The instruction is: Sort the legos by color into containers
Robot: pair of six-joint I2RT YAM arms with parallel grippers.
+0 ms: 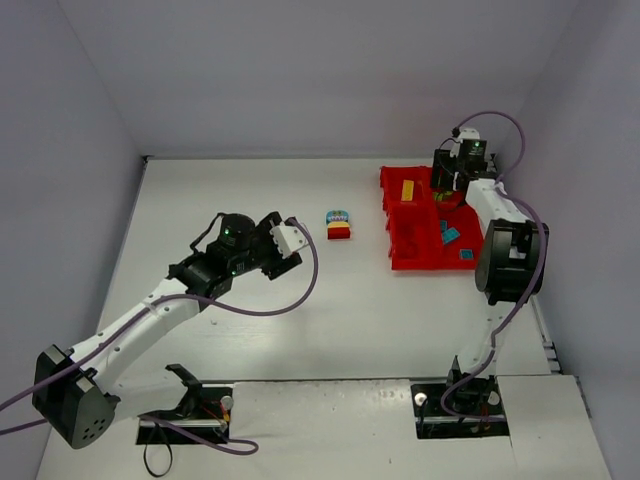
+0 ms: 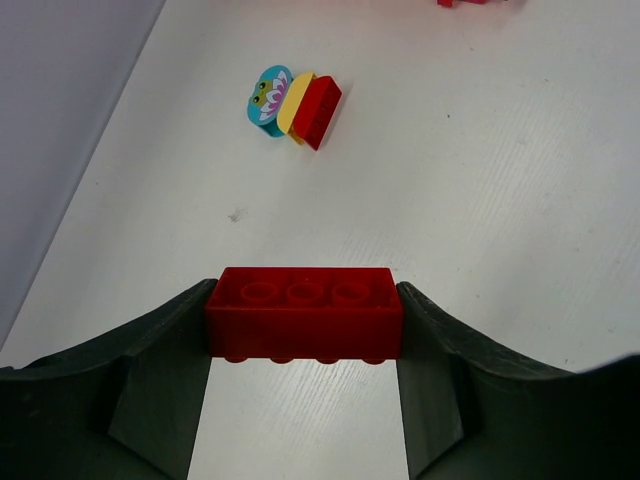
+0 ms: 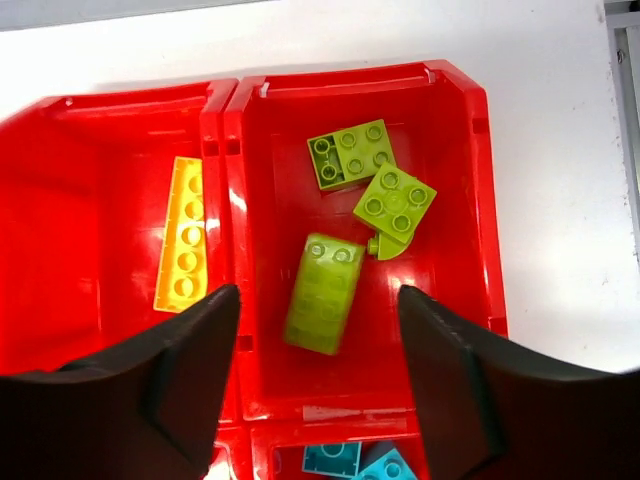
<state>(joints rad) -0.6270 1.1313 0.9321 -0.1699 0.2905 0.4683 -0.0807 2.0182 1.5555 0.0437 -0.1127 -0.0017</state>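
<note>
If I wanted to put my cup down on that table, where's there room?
Best is the bare white table between the two arms, nearer than the three-brick stack. The far left, beyond the left gripper, is bare too. Avoid the right: the red tray and right gripper crowd it.

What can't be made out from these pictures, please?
Top view: the right arm covers the far right bin of the red tray; contents mostly hidden.
Right wrist view: the teal bricks are cut off by the bottom edge; the right gripper's fingers hide the near bins.
Top view: the red brick in the left gripper is hidden by the gripper itself.
</note>
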